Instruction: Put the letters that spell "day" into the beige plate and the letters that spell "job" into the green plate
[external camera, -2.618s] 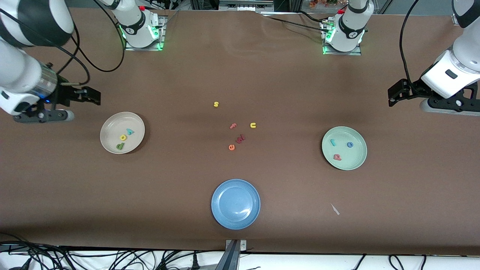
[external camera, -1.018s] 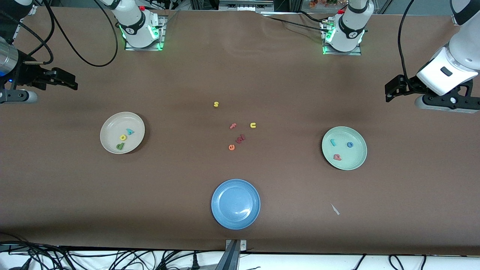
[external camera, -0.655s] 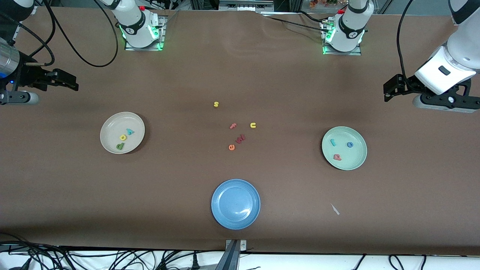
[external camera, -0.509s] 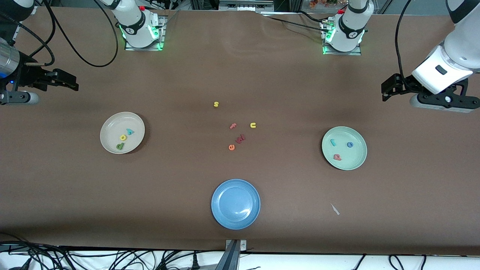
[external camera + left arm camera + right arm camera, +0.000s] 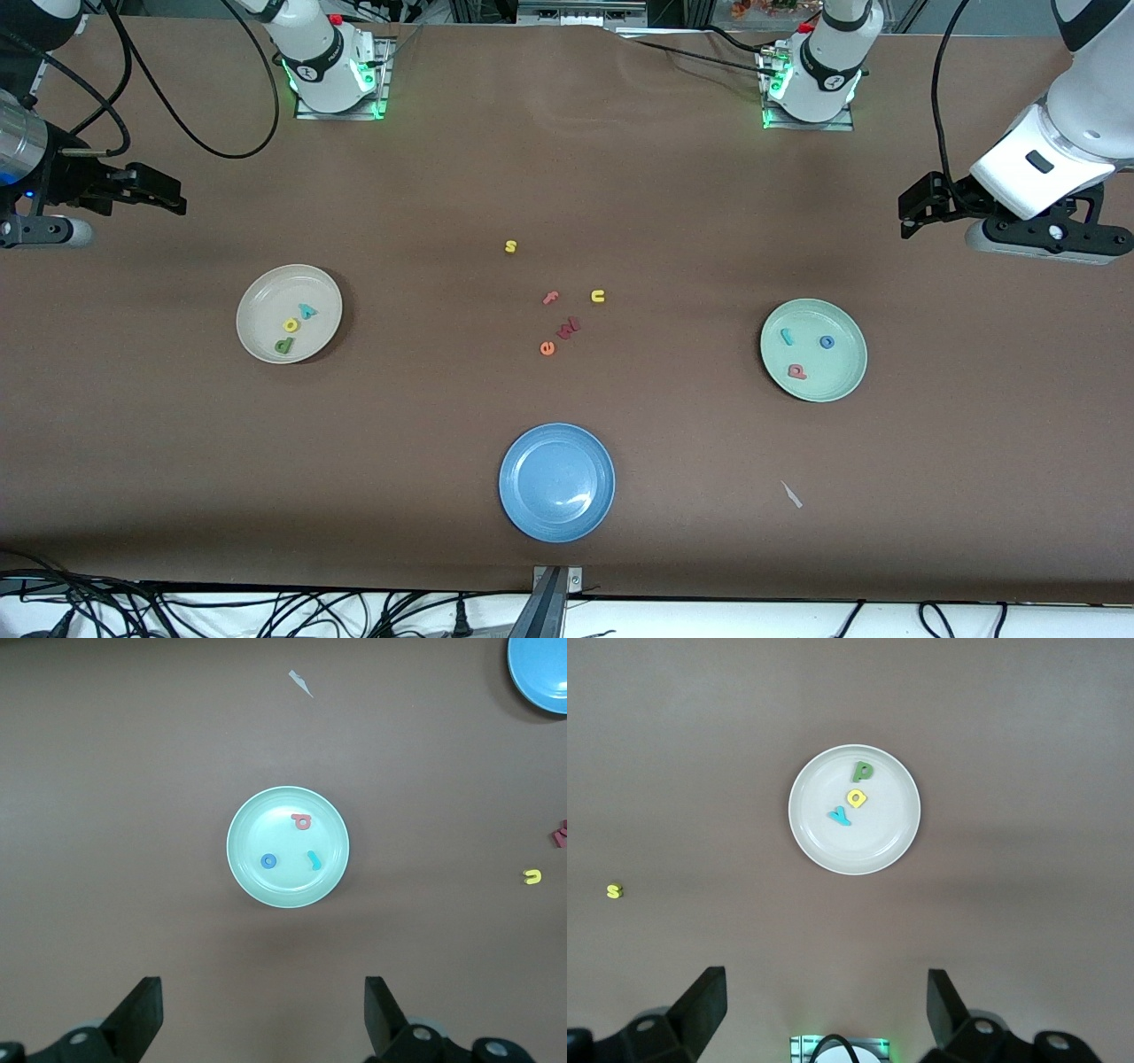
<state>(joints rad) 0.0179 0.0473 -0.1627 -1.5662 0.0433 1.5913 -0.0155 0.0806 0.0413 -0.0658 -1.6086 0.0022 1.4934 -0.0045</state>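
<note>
Table: brown-covered table (image 5: 567, 177), both my arms up at its ends.
Beige plate: round cream-beige shallow plate (image 5: 257, 341), right arm's end; holds green d (image 5: 283, 346), yellow a (image 5: 290, 325), teal y (image 5: 306, 311).
Green plate: round pale mint-green shallow plate (image 5: 842, 377), left arm's end; holds teal j (image 5: 786, 336), blue o (image 5: 827, 341), salmon b (image 5: 797, 372).
Right gripper (image 5: 824, 1010): fingers spread, empty.
Left gripper (image 5: 263, 1014): fingers spread, empty.

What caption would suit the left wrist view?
Open left end effector high over the green plate holding a teal j, blue o and salmon b.
</note>
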